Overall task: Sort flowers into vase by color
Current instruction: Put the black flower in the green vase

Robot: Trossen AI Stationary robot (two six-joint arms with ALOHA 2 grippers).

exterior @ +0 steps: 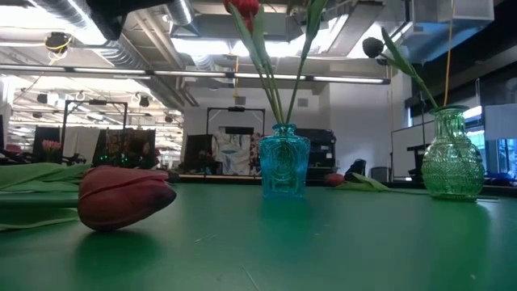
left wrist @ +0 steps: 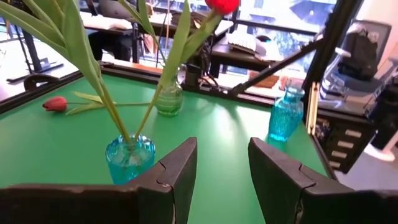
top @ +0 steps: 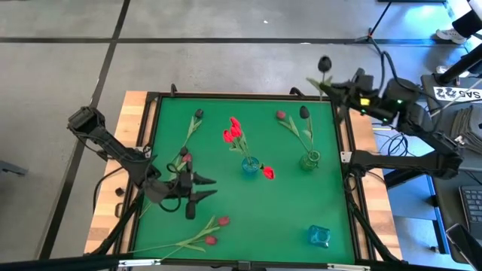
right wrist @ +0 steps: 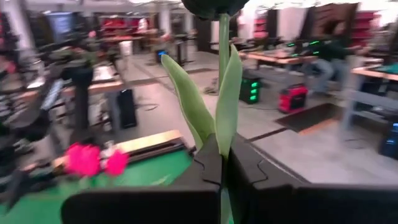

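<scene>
Green table mat [top: 248, 218] set in a black frame on a wooden top [top: 102, 218]. Grey floor [top: 226, 45] around it. Cables and desk clutter [top: 459, 98] just beside the right edge. Workshop room beyond: ceiling ducts and strip lights [exterior: 161, 48], benches, a red toolbox [right wrist: 292, 98], a seated person [right wrist: 323, 50].

held tulip's head [right wrist: 211, 6] cut off.

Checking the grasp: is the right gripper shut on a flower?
Shut on one. In its wrist view the right gripper pinches the stem of a dark tulip, leaves rising between the closed fingers; overhead it holds it past the table's far edge.
</scene>
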